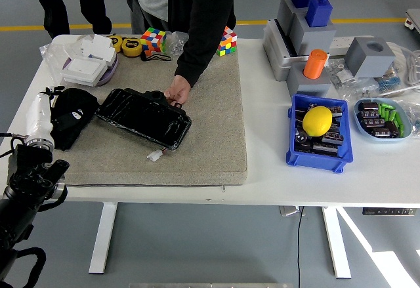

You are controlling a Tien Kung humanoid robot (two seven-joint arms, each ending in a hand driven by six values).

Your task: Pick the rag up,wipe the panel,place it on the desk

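Observation:
The black rag (71,119) lies bunched at the left edge of the grey mat (210,137), just left of the black glossy panel (146,117). My left hand (47,114), white with a black arm below it, is open at the rag's left side, low over the mat's edge. The panel lies slanted on the mat. A person's hand (176,91) rests on the panel's far edge and holds it steady. A small white connector (154,156) lies by the panel's near edge. My right hand is out of view.
A white box on a purple tray (85,68), tape measures (131,46) and two colour cubes (153,39) sit behind the mat. A blue bin with a yellow ball (317,121), grey blocks (308,25) and a blue dish (382,119) stand at the right.

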